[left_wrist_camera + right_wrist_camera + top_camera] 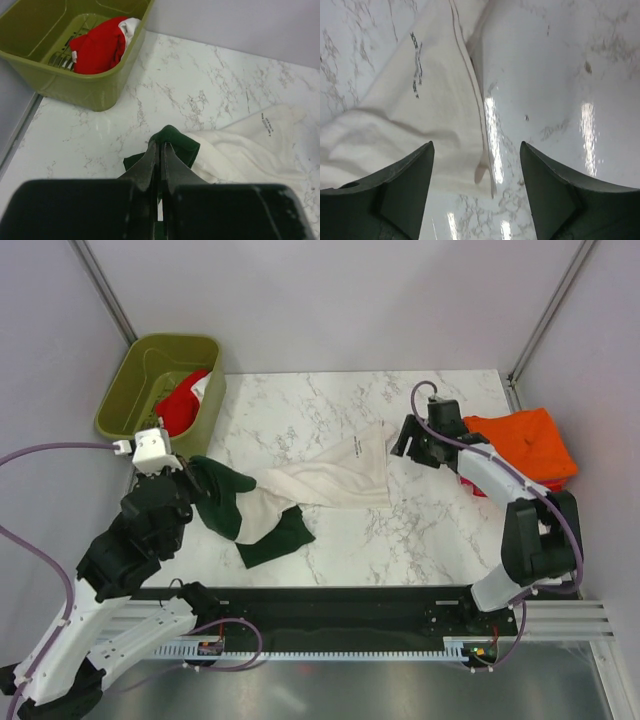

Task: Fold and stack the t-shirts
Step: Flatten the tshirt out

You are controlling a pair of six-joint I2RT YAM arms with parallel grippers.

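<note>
Left wrist view: left pincer [160, 146] pressed together, clamped on the dark green sleeve of the cream cloth t-shirt [240, 150], high over the white marble-patterned table [200, 80]. Rest of that shirt spread crumpled mid-table. Right wrist view: right pincer [476, 147] wide apart, holding nothing, poised above the shirt's hemmed edge. Beyond it, orange cloth t-shirt [525, 440] lying at the table's right edge. Far left, red cloth t-shirt [180, 405] inside the olive-green plastic bin [125, 390].
</note>
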